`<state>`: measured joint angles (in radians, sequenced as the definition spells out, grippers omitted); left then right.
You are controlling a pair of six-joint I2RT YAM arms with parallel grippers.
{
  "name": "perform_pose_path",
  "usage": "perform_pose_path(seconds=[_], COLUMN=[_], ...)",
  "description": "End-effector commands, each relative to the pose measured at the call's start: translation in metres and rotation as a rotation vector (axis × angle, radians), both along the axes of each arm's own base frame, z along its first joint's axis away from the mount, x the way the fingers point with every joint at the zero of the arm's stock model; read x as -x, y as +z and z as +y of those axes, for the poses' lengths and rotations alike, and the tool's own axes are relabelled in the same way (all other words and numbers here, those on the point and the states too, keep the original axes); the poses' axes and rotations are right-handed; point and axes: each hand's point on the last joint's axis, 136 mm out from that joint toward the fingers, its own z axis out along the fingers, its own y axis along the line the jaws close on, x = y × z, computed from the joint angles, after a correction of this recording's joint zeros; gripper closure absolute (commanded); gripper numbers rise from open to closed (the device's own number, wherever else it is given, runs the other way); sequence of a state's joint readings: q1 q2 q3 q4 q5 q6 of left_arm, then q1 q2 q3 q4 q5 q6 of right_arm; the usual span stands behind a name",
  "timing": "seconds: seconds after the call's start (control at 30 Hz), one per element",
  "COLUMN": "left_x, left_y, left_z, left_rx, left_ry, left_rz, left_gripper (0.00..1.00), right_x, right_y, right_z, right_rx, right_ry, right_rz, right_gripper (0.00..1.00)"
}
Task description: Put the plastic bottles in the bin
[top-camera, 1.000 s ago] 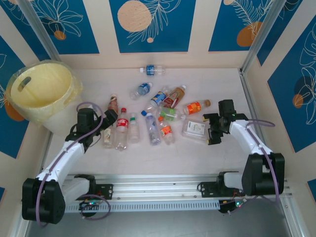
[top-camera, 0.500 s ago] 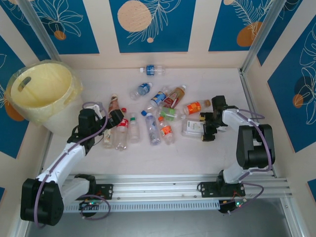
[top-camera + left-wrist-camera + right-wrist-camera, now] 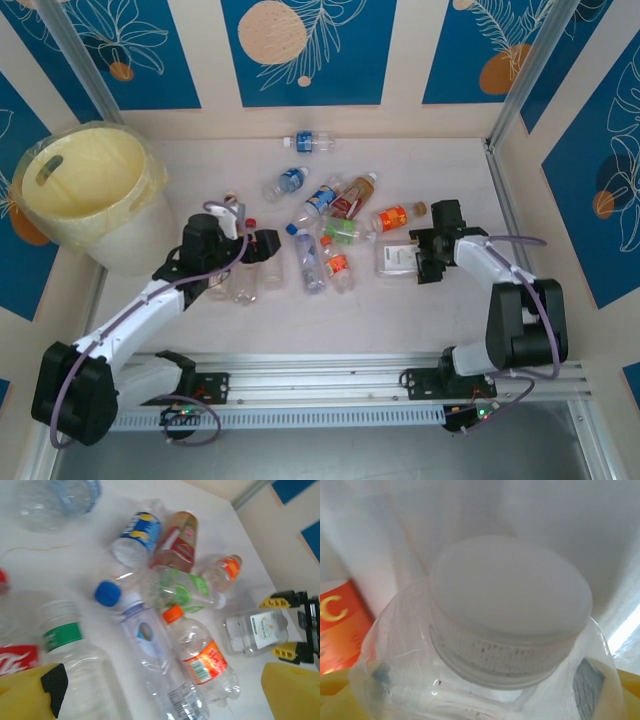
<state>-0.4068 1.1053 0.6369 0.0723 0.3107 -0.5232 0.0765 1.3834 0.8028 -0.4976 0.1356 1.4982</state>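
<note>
My right pincer is low over the table (image 3: 455,165), my left one higher, and the bottles (image 3: 330,235) lie scattered on it, none in the bin (image 3: 150,185). The bin stands at the far left corner, well apart from the pile.

My left pincer (image 3: 258,243) is released, jaws spread wide, over the left side of the pile. In its wrist view, the left pincer (image 3: 160,690) shows its yellow fingers (image 3: 25,695) at the two lower corners. Between them lie a green-banded bottle (image 3: 67,640), a white-capped one (image 3: 150,647) and an orange-capped one (image 3: 207,662), all on their sides. Beyond these lie a green-labelled bottle (image 3: 185,590), a red one (image 3: 176,542) and a blue-and-yellow one (image 3: 139,530), close together. Neither finger touches a bottle.

My right pincer (image 3: 421,258) is at the right end of the pile, jaws parted on either side of the capped end of a squarish clear bottle (image 3: 396,260) with a white label. From my left wrist I see that pincer (image 3: 282,626) astride the bottle (image 3: 255,630). My right wrist looks straight onto its white cap (image 3: 510,600), with the yellow fingers (image 3: 335,702) low at both sides. The pads press the bottle.

One blue-labelled bottle (image 3: 310,142) lies alone near the far wall.
</note>
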Motion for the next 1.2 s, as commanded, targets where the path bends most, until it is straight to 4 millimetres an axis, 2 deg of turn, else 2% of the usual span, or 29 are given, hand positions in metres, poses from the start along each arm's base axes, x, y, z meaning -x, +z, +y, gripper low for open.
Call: perform_pose_path(seconds=[0.0, 0.1, 0.23, 0.4, 0.5, 0.6, 0.7, 0.83, 1.03, 1.17], left_x=[-0.002, 0.002, 0.011, 0.023, 0.018, 0.009, 0.003, 0.011, 0.014, 0.012], left_y=[0.024, 0.028, 0.035, 0.043, 0.034, 0.032, 0.039, 0.043, 0.041, 0.043], left_z=[-0.032, -0.056, -0.088, -0.128, -0.139, -0.146, -0.155, -0.166, -0.163, -0.154], left_rx=[0.011, 0.003, -0.017, -0.075, -0.179, -0.190, -0.143, -0.091, -0.081, -0.098], left_ry=[-0.134, -0.248, -0.397, -0.547, -0.563, -0.560, -0.548, -0.601, -0.584, -0.538], left_rz=[-0.105, -0.132, -0.159, -0.249, -0.285, -0.299, -0.319, -0.355, -0.365, -0.382], left_gripper=[0.00, 0.00, 0.00, 0.00, 0.00, 0.00, 0.00, 0.05, 0.32, 0.47], right_x=[-0.012, -0.026, -0.035, -0.030, -0.023, -0.014, -0.006, -0.004, 0.000, 0.006], right_y=[0.043, 0.091, 0.138, 0.165, 0.180, 0.194, 0.205, 0.210, 0.212, 0.223], right_z=[-0.008, 0.015, 0.071, 0.122, 0.147, 0.167, 0.182, 0.188, 0.197, 0.204], right_rx=[0.228, 0.376, 0.409, 0.382, 0.351, 0.281, 0.220, 0.202, 0.134, 0.072], right_ry=[0.185, 0.418, 0.742, 0.969, 1.058, 1.109, 1.147, 1.143, 1.159, 1.165], right_rz=[-0.181, -0.372, -0.646, -0.788, -0.869, -0.949, -1.011, -1.022, -1.034, -1.090], right_gripper=[0.36, 0.37, 0.38, 0.43, 0.43, 0.43, 0.43, 0.42, 0.39, 0.26])
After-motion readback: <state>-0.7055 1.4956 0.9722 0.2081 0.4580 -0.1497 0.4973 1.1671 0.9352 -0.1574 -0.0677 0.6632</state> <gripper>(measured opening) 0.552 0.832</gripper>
